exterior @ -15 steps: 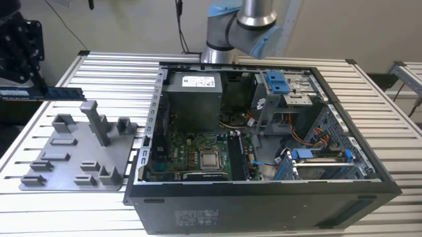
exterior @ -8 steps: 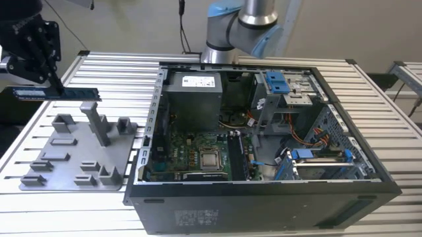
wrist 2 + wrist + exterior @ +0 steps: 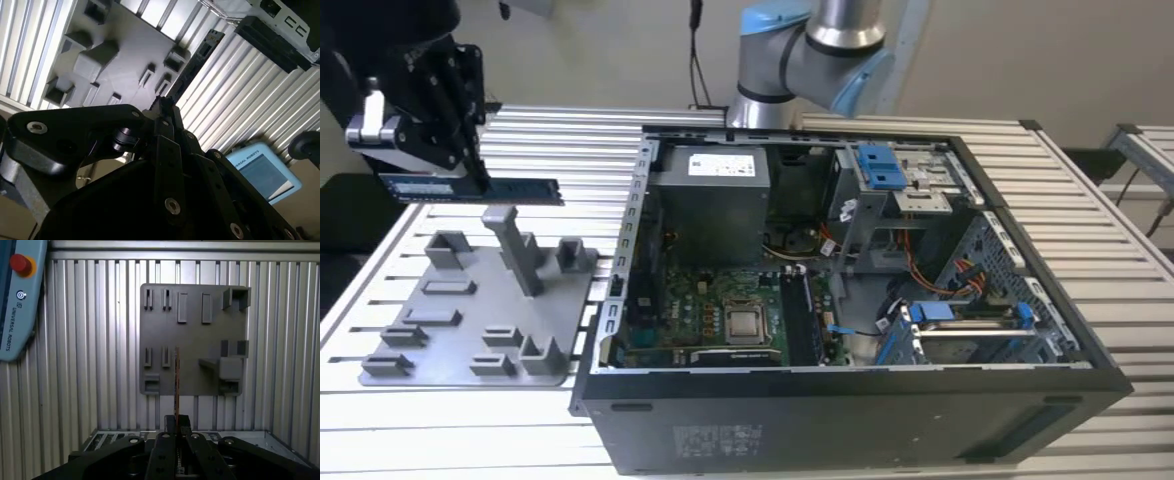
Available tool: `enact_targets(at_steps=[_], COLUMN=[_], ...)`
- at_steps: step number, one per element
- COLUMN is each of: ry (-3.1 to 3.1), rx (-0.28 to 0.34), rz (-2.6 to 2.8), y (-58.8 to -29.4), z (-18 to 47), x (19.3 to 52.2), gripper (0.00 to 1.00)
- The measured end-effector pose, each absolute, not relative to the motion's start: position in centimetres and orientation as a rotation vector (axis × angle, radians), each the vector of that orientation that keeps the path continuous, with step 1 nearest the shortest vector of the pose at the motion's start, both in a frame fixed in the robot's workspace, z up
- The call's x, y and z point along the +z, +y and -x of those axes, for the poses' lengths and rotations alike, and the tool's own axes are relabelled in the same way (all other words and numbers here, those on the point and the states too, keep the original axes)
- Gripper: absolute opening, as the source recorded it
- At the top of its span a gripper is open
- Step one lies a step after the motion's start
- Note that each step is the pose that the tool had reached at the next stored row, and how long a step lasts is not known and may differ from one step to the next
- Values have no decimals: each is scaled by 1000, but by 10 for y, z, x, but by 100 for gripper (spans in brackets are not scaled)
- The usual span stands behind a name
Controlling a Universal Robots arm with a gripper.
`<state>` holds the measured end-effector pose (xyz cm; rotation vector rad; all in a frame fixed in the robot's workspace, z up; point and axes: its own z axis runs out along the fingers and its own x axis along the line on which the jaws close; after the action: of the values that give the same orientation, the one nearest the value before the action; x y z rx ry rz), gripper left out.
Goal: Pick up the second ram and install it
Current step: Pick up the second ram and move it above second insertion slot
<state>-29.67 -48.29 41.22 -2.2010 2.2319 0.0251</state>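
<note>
- The hand (image 3: 467, 176), at ten o'clock in the exterior view, is clamped narrow on the second ram (image 3: 514, 189), which it holds level and on edge, clear above the holder tray (image 3: 454, 335).
- It grips the stick near mid-length, probably so that it hangs balanced with one long edge free for a slot.
- The open computer case (image 3: 854, 425) lies at three o'clock of the tray on the slatted desk (image 3: 440, 440), its side off so the board can be reached.
- Count: one stick, one tray, one case, one arm.

Grey holder tray (image 3: 460, 320) beside open computer case (image 3: 854, 420) — both on slatted table (image 3: 440, 440).
</note>
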Motion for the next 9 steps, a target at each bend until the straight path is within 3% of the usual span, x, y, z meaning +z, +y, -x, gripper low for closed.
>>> enact_targets(at_steps=[9], ry=[2234], rx=[29], rz=[2203], y=[-483], z=[259], x=[412], gripper=[14])
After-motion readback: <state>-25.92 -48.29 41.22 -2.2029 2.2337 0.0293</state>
